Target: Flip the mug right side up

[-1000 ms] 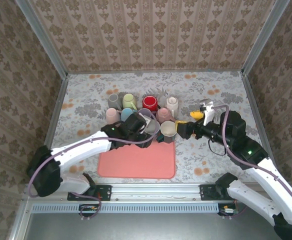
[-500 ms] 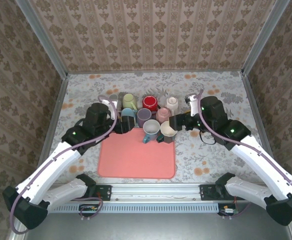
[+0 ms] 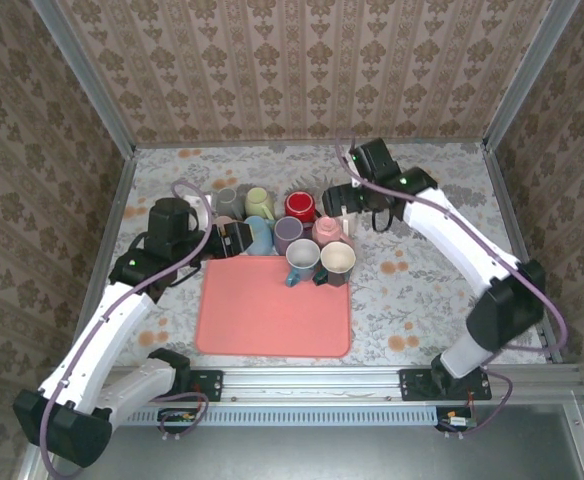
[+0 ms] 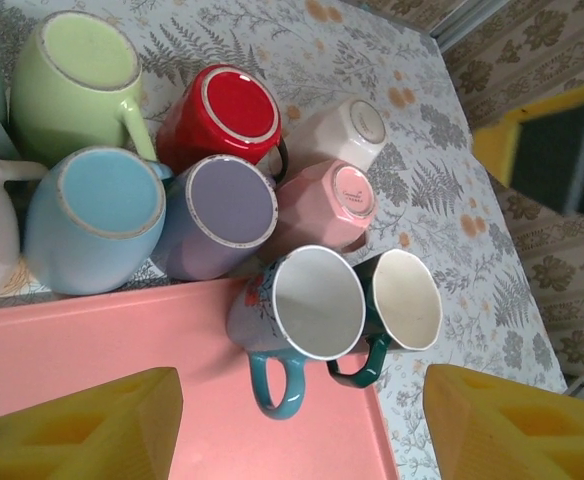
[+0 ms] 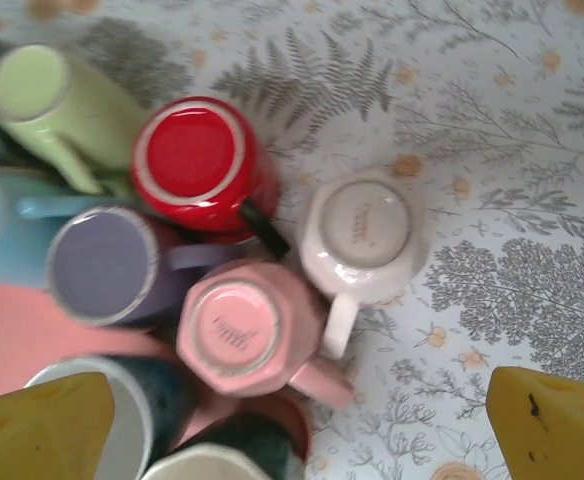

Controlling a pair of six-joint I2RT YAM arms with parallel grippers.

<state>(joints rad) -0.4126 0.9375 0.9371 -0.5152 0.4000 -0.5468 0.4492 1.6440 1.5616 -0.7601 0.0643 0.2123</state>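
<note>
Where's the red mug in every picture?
Top view: red mug in the middle, back row of mugs.
Left wrist view: red mug near the top, left of middle.
Right wrist view: red mug upper left.
Shared landmark: pink mug beside it in all three.

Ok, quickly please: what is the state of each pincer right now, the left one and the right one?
Left pincer: open, holding nothing.
Right pincer: open, holding nothing.

Upright mugs (image 3: 302, 260) stand at the mat's (image 3: 272, 320) far edge, inverted mugs (image 3: 299, 206) behind.
</note>
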